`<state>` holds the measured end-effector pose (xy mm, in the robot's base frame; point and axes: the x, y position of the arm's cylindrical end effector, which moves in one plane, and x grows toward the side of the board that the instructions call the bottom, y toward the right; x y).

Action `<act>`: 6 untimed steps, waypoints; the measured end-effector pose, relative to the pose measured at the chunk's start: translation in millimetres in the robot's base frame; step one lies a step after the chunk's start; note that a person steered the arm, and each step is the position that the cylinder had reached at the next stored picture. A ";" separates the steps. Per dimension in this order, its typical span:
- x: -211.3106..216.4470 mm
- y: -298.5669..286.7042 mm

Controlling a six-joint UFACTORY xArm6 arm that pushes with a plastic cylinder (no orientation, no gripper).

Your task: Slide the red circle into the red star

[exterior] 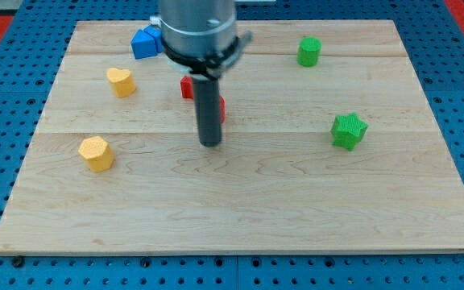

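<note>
my tip (pixel 210 143), red blocks (pixel 187 87) just behind rod

Two red blocks (pixel 185 87) are largely hidden behind the rod, their shapes not discernible. A blue block (pixel 144 42) is partly covered by the arm's housing (pixel 198 28), itself cut off at the view's top.
</note>
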<state>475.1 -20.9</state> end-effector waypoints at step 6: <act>-57.1 -16.0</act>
